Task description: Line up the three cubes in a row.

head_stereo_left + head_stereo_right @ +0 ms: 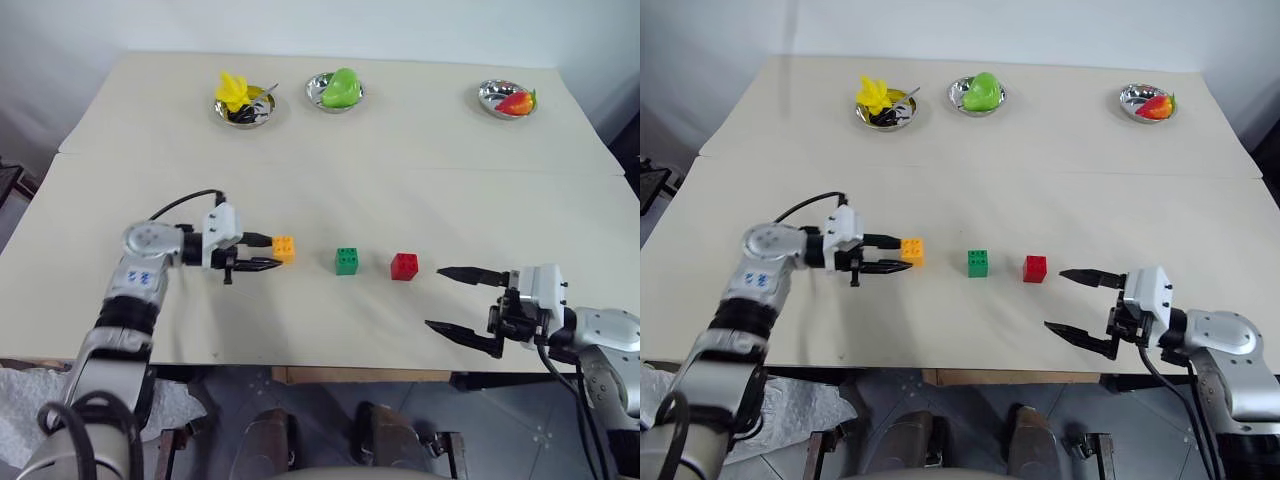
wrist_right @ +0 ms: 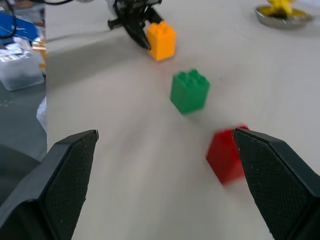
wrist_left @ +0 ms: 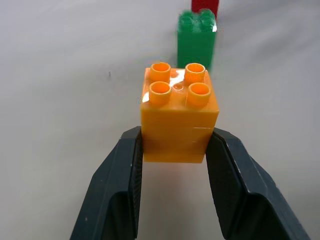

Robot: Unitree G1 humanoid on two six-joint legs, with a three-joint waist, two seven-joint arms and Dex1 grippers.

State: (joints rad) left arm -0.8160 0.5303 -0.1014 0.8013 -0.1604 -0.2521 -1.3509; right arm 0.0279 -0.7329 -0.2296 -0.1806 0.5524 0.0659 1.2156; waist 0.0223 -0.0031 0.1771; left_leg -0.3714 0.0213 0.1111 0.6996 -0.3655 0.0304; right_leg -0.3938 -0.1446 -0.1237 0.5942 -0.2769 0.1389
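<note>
The three small studded plastic toy-brick cubes sit near the front of the pale table (image 1: 420, 150), already close to a line: the orange-yellow cube (image 1: 284, 248) on the robot's left, the green cube (image 1: 347, 261) in the middle, the red cube (image 1: 404, 266) on the right, each apart from its neighbour.

The step in hand looks like placing the orange-yellow cube. To do it well, it should be set level with the green and red ones, at a matching gap, with its faces square to theirs, and released without dragging it sideways.

The left gripper (image 1: 262, 253) is clamped on the orange-yellow cube's sides. The right gripper (image 1: 459, 301) hovers near the red cube, spread wide and holding nothing.

Farthest off stand three steel bowls (image 1: 336, 92) of toy food.
</note>
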